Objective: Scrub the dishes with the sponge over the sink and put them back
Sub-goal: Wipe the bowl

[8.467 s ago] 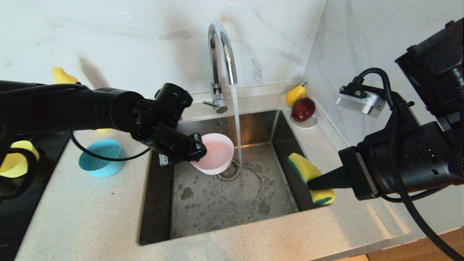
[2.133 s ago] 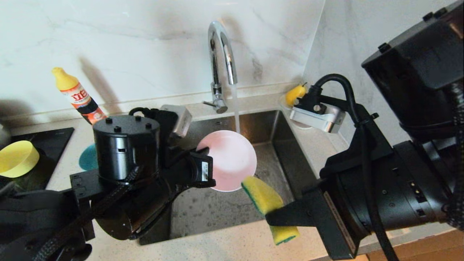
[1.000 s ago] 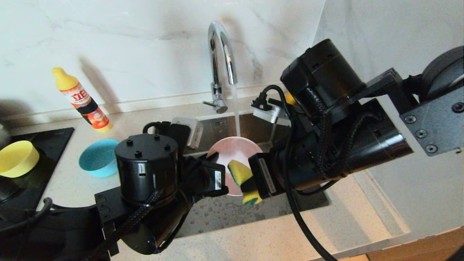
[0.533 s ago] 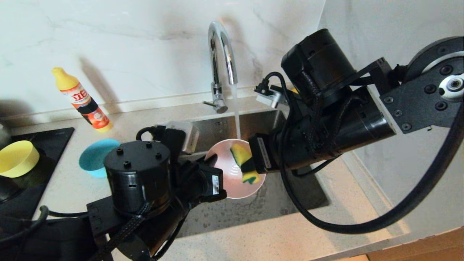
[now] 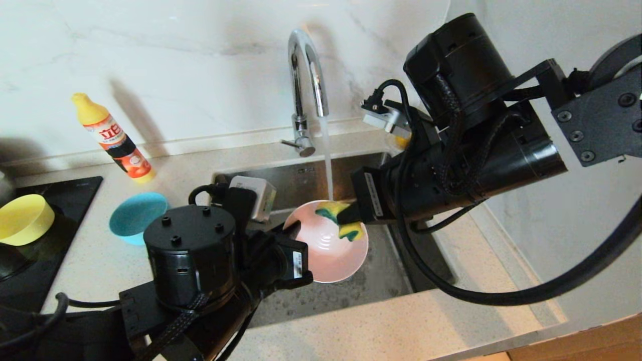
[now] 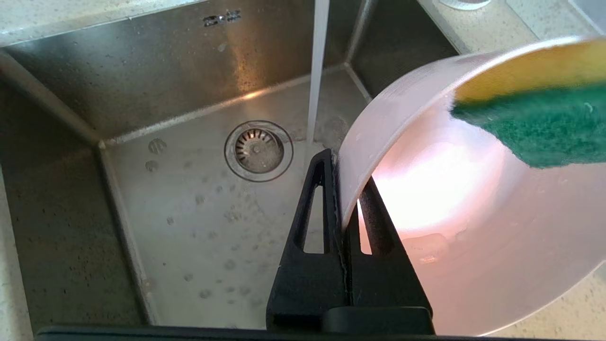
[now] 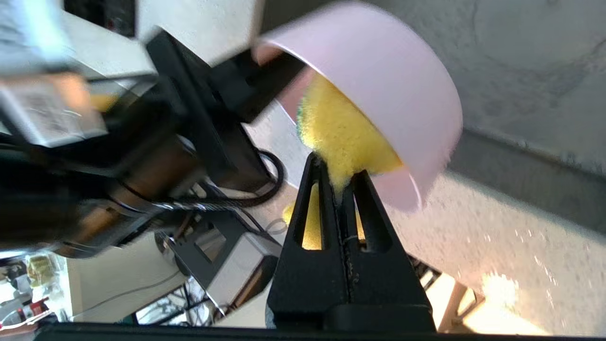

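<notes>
- While water ran from the tap [image 5: 307, 75], the pink bowl [image 5: 328, 250] was held tilted over the sink [image 5: 296, 183], its rim pinched by the left gripper [image 6: 342, 187].
- The sponge [image 5: 341, 220], clamped in the right gripper [image 7: 337, 182], was pressed inside the bowl.

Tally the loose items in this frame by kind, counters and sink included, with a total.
Bowls: 3 (pink bowl, blue bowl, yellow bowl)
Sponges: 1 (sponge, inside the pink bowl)
Bottles: 1 (detergent bottle)
Total: 5
The fruit saucer behind the right arm is hidden, so not counted.
</notes>
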Available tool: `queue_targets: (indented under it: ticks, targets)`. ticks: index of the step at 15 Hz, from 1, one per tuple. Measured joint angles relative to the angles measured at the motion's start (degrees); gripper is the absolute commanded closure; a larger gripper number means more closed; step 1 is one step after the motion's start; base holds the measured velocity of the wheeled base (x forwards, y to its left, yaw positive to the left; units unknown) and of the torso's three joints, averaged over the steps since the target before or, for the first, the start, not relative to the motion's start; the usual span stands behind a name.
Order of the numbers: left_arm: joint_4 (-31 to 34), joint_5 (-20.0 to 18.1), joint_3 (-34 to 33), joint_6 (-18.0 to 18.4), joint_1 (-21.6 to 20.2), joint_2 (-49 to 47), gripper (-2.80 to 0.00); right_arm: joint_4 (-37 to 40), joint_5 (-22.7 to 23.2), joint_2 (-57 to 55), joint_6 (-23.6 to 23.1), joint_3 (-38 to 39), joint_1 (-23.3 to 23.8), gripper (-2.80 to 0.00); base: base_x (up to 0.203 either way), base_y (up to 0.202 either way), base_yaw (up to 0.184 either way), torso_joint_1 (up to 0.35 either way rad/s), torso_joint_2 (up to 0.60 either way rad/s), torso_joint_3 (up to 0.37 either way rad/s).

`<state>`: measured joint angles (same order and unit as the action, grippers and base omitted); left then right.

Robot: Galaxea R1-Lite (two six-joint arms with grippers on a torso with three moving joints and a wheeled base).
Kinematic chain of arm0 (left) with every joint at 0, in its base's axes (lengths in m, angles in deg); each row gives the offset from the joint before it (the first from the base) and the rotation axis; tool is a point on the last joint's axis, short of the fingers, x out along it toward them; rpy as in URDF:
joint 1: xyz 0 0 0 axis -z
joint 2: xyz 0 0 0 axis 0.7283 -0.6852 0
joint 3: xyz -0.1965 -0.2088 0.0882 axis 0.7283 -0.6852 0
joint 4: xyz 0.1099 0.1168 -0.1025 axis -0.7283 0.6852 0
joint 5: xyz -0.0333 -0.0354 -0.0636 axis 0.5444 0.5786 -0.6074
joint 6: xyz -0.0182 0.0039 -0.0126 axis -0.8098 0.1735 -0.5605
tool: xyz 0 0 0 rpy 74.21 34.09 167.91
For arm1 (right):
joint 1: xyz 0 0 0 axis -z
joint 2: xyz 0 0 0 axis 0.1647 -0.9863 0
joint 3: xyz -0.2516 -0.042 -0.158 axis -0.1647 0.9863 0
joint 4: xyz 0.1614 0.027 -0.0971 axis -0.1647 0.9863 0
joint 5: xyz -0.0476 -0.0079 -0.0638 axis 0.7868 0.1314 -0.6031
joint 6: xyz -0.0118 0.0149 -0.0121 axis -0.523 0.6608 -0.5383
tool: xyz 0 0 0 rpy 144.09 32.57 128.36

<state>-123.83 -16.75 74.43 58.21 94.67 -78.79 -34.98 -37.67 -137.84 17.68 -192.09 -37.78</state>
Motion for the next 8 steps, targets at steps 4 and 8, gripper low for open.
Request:
queue_targets:
  ticks: [4,8]
  targets:
    - [-0.16,0.06,1.1,0.12,-0.11,0.3,0.0,0.07,0.03,0.94,-0.04,4.66,0.3,0.0,0.0,0.0,0.0,0.0,0.0,0.0]
    - [-0.28,0.09,1.04,-0.16,-0.39,0.69,0.0,0.02,0.07,1.1,0.05,7.25,-0.01,0.0,0.0,0.0,0.0,0.0,0.0,0.0]
